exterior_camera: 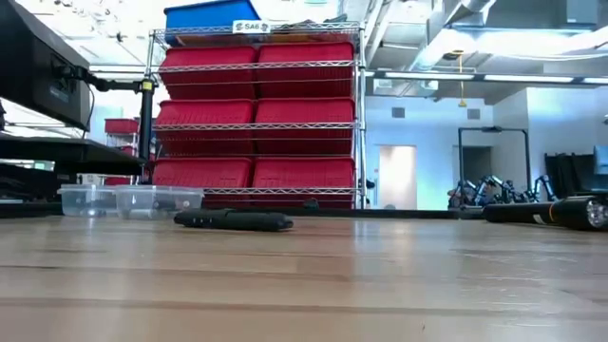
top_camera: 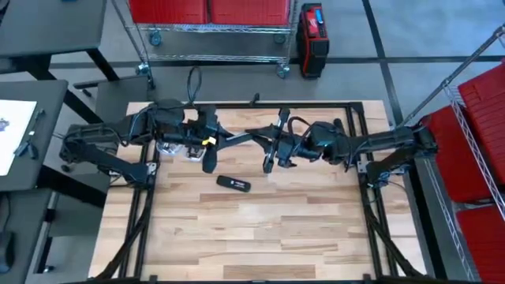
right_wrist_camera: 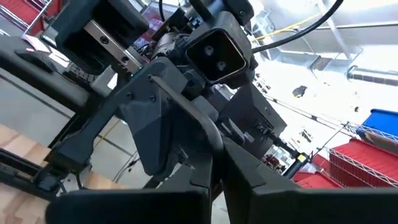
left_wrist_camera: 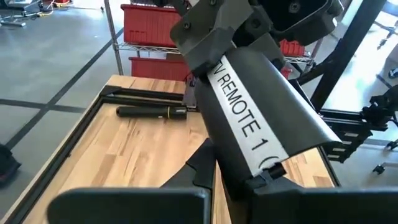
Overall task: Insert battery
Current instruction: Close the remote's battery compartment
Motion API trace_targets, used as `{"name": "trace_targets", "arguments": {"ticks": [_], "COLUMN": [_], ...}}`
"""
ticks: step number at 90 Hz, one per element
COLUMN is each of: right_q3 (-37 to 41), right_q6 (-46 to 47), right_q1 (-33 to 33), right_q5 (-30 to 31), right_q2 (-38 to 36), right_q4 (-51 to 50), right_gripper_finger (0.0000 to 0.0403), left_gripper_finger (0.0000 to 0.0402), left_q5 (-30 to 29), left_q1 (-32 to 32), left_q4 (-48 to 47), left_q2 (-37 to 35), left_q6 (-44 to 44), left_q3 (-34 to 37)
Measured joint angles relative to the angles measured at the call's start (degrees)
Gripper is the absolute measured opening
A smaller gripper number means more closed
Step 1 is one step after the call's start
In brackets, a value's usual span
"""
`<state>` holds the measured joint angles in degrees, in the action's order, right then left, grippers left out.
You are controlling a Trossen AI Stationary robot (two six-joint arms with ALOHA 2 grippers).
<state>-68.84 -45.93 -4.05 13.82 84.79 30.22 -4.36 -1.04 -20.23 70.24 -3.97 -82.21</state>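
Left gripper (top_camera: 211,151) held above table (top_camera: 260,229), jaws clamped on TV remote's dark battery cover, cover's end projecting beyond fingertips toward right arm; white label on cover faced left wrist camera. Right gripper (top_camera: 270,155) just beside it, raised; whether its jaws were apart or together, cannot tell. Black bar-shaped object (top_camera: 234,184) lay on wood below and between both grippers. Battery not discernible

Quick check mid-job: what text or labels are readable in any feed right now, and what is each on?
"V REMOTE 1": white strip label on the remote's dark battery cover held in the left gripper; its first letters are hidden.
White sign on the blue bin, top of the shelf rack: too small to read.
Nothing else legible.
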Motion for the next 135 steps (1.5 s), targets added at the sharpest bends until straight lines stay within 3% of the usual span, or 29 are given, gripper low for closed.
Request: {"name": "trace_targets", "arguments": {"ticks": [30, 52, 68, 99, 114, 135], "right_q3": [0.07, 0.11, 0.97, 7.61, 7.4, 6.07], "right_q6": [-2.31, -3.86, -0.72, 0.29, -8.68, -9.46], "right_q1": [0.0, -1.54, -4.05, -6.45, -5.73, -3.98], "right_q5": [0.18, 3.99, 8.97, 12.34, 15.89, 15.38], "right_q2": [-2.13, -5.46, -2.17, 14.7, 23.71, 27.15], "right_q4": [-6.21, -32.46, -46.76, -26.4, -12.36, -12.01], "right_gripper_finger": [0.0003, 0.0002, 0.0, 0.0, 0.0, 0.0002], "left_gripper_finger": [0.0005, 0.0085, 0.0115, 0.0115, 0.0115, 0.0114], "left_q5": [0.04, -0.62, -0.33, -0.27, -0.21, -0.22], "left_q1": [-0.78, -2.84, -2.86, -1.84, -1.1, -0.81], "left_q4": [-4.65, -25.44, -37.36, -40.14, -40.93, -42.13], "left_q2": [0.02, -0.49, -1.35, -5.4, -7.66, -9.31], "left_q6": [-3.07, -11.24, -12.53, -13.87, -14.16, -14.32], "left_q3": [-0.01, -2.15, -2.38, -2.43, -2.43, -2.4]}}
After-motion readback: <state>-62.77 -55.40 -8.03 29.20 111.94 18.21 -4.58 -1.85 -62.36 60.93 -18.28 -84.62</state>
